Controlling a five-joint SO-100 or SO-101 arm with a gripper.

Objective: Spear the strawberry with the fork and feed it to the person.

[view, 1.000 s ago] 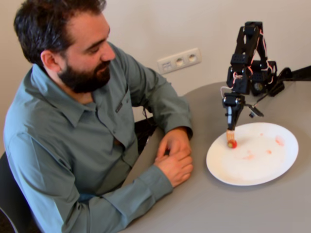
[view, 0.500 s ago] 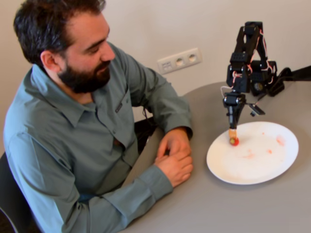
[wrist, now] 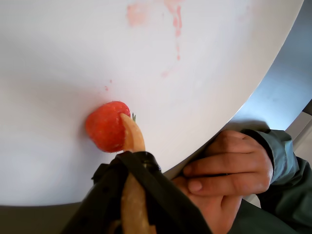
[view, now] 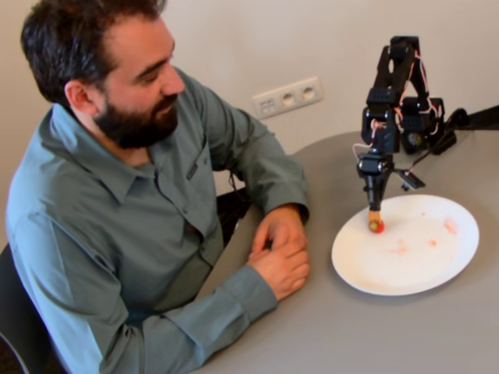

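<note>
The fork's tines are hidden in both views: in the wrist view the orange-yellow fork (wrist: 132,146) runs up from the black gripper (wrist: 127,168) and its tip disappears against the right side of the strawberry (wrist: 107,126), so whether the tines are in the flesh or only pressed against it cannot be told. The fork's handle is swallowed by the dark fingers, which are clamped around it; the lower frame edge cuts the gripper off. In the fixed view the fork (view: 374,216) shows only as a short orange stub below the gripper (view: 375,204), and the strawberry (view: 376,227) is a small red dot directly under it, at 6 o'clock from the fingertips and touching the fork's end. The fruit lies on the white plate (view: 421,273) near its rim at about 10 o'clock, with faint pink smears toward 2 o'clock. The person (view: 117,195) sits at 9 o'clock from the plate, hands (view: 281,253) folded on the grey table (view: 351,335), his back and legs cropped. In the wrist view his hands (wrist: 229,170) sit just past the plate (wrist: 73,48) edge.
</note>
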